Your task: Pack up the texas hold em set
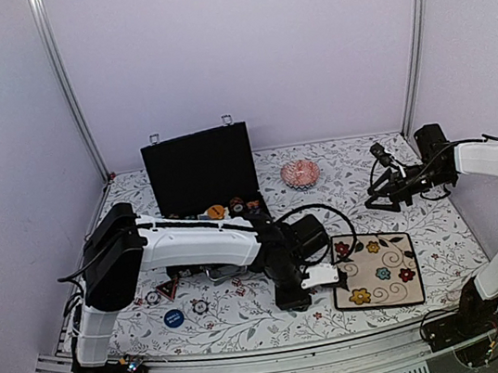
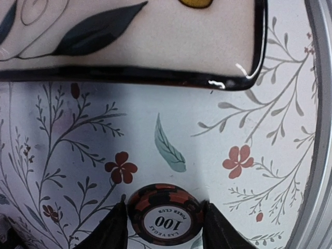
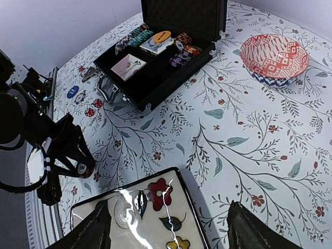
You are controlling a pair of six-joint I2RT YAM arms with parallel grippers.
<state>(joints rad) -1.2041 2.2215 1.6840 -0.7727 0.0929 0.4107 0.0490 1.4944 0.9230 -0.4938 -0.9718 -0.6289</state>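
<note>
**Case.** The black rectangular briefcase-style case [image 1: 200, 170] stands open at the back of the flower-printed tablecloth [image 1: 251, 322], with its lid upright. Its tray holds a row of multicoloured poker chips [image 3: 132, 37], a card deck [image 3: 128, 66] and further stacked chips [image 3: 181, 42].

**Loose items.** A round blue button [image 1: 173, 317] and several single chips [image 1: 199, 305] lie on the cloth in front of the case, on the handle side.

**Left arm.** The left gripper [image 2: 164, 207] points down at the cloth, in front of the case and to its right. It is just beside the black-rimmed edge of the cream square plate with flowers [image 1: 377, 270]. A black-and-orange poker chip marked 100 [image 2: 166, 215] lies face-up between its dark fingers [image 2: 111, 231], one finger close against each side of the rim. It cannot be told whether they press the chip or only flank it.

**Right arm.** The right gripper [image 3: 170, 207] hangs in the air well to the right of the case, above the plate. Its jaws are spread wide with nothing between them.

**Other.** A small pink patterned bowl [image 1: 300, 173] sits just right of the case.
</note>
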